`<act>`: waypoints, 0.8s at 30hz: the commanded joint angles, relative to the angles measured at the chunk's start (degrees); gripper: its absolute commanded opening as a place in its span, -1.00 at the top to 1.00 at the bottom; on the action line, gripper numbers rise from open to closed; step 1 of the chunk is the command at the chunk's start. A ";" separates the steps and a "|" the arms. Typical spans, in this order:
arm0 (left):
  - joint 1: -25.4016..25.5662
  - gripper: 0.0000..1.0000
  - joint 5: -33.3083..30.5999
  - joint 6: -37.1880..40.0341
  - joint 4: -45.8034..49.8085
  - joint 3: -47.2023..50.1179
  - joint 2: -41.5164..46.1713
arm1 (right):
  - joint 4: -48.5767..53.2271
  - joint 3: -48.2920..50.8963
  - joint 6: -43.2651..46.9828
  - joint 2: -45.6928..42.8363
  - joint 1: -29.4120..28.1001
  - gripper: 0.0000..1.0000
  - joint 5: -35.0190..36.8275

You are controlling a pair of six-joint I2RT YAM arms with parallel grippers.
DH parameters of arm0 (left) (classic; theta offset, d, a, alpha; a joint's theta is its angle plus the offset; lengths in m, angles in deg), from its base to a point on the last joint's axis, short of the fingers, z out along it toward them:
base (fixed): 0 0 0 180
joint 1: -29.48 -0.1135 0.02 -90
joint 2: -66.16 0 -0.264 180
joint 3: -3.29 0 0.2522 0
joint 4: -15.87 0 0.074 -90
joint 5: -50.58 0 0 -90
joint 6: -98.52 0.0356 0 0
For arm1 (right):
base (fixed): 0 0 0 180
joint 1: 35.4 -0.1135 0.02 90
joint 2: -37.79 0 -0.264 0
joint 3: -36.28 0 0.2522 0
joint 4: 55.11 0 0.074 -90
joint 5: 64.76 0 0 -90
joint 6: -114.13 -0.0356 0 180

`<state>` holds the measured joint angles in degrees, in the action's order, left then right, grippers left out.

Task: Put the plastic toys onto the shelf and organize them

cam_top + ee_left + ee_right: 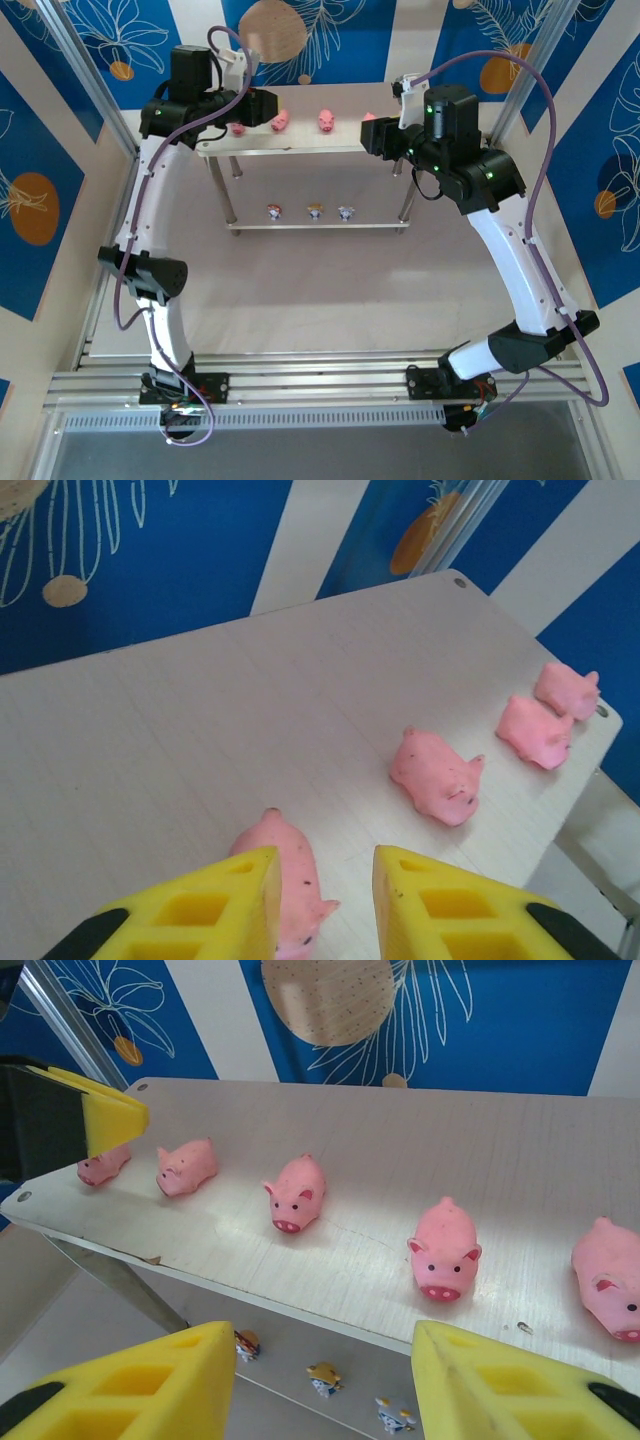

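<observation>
Five pink pigs stand in a row on the shelf's pale top board (400,1160). In the right wrist view they are at pig (102,1163), pig (187,1166), pig (297,1192), pig (443,1250) and pig (610,1290). My left gripper (325,890) is part open by the second pig (285,875) from the left, which lies on the board behind the left yellow pad (200,910). Three whitish figurines (273,211), (315,210), (346,212) stand on the lower board. My right gripper (325,1380) hangs open, holding nothing, off the shelf's front right edge.
The shelf (300,147) stands at the back of the table, close to the blue and white patterned wall. Slim metal legs (228,195) hold up the top board. Both arms reach over the shelf's ends, the left gripper (250,112) and the right gripper (372,135).
</observation>
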<state>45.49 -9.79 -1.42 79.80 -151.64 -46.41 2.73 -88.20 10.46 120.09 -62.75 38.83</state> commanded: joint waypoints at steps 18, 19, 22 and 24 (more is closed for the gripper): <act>2.18 0.27 -9.41 2.98 2.20 -0.29 -0.65 | -2.23 2.41 -0.37 -2.71 0.81 -0.01 -0.84; 2.18 0.27 -9.37 2.99 2.21 -0.30 -0.74 | -2.24 2.43 -0.31 -2.73 0.73 -0.01 -0.86; 2.49 0.26 -9.23 2.99 2.46 -0.51 -1.31 | -2.24 2.60 -0.35 -2.90 0.94 -0.01 -0.84; 2.53 0.26 -9.15 3.04 2.65 -0.52 -1.59 | -2.24 2.61 -0.34 -2.94 0.98 -0.01 -0.92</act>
<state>47.24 -18.29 0.14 81.29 -151.64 -46.74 1.70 -86.19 10.46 118.78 -62.20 38.67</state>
